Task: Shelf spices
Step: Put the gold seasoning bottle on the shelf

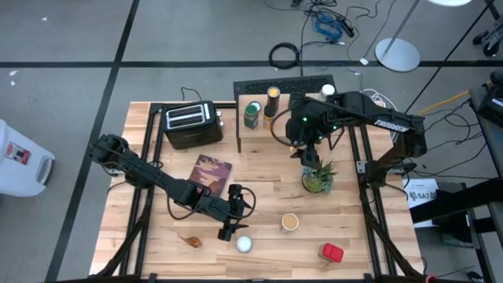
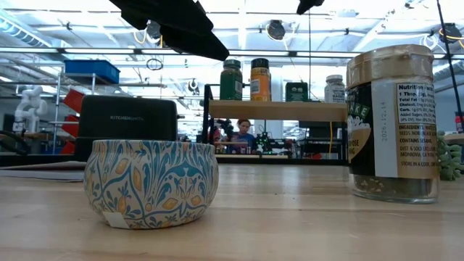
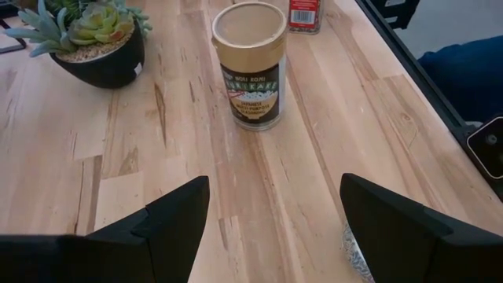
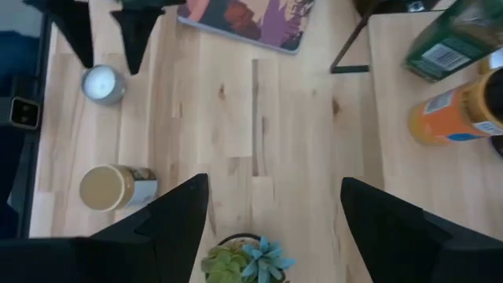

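Observation:
My left gripper (image 1: 228, 230) (image 3: 275, 228) is open and hovers low over the near middle of the table. It stands beside a white-topped patterned tin (image 1: 244, 244) (image 2: 152, 181) and points toward a tan-lidded jar (image 1: 290, 222) (image 3: 250, 67). A red-topped jar (image 1: 332, 251) stands near the table's near right corner. The shelf (image 1: 314, 126) (image 2: 279, 110) stands at the far edge and carries a green-lidded jar (image 1: 252, 114), an orange jar (image 1: 273, 98), a dark tin (image 2: 296, 91) and a white-topped jar (image 1: 328, 90). My right gripper (image 1: 308, 157) (image 4: 275, 228) is open in the air, in front of the shelf and above the plant.
A black toaster (image 1: 192, 124) stands left of the shelf. A reddish-covered book (image 1: 211, 173) lies in front of the toaster. A potted green plant (image 1: 317, 179) sits just below my right gripper. A small brown object (image 1: 191, 241) lies near the near edge.

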You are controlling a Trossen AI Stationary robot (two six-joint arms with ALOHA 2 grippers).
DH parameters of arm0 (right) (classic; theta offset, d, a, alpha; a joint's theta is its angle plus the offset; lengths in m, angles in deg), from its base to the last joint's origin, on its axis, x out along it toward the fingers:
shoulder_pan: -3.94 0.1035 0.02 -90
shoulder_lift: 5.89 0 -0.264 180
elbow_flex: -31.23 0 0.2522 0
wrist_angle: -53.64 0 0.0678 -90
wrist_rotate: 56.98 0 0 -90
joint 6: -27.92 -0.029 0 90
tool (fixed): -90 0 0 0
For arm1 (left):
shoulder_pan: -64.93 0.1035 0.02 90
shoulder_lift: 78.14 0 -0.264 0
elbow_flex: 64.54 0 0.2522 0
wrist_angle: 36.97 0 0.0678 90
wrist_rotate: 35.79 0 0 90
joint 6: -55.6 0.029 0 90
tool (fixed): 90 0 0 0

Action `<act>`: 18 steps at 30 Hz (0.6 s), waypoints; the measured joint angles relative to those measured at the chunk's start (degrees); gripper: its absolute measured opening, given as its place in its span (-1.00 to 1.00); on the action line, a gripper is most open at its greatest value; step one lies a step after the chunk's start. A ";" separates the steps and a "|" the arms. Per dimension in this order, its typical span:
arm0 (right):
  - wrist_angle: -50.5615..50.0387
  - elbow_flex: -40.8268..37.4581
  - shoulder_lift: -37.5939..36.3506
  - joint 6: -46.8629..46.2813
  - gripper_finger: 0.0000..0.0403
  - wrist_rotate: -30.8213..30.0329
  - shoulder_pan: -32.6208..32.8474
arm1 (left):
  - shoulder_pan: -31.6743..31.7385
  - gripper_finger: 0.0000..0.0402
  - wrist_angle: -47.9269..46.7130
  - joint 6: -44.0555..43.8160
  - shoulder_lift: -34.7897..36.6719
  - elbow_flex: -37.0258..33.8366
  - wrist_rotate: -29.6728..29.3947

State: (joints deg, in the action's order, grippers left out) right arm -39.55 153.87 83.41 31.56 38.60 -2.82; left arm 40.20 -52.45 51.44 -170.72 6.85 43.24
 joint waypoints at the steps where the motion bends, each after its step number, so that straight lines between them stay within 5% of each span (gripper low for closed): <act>1: -0.31 0.00 0.00 0.00 0.37 0.00 0.37 | 0.00 0.48 0.00 0.00 0.00 0.02 0.00; 18: -0.69 0.00 0.02 -3.10 0.37 0.00 5.90 | 0.00 0.48 0.00 -0.02 0.00 0.01 -1.51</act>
State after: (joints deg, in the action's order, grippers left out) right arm -40.24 153.87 83.43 28.46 38.60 3.08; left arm 40.20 -52.45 51.41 -170.72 6.86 41.74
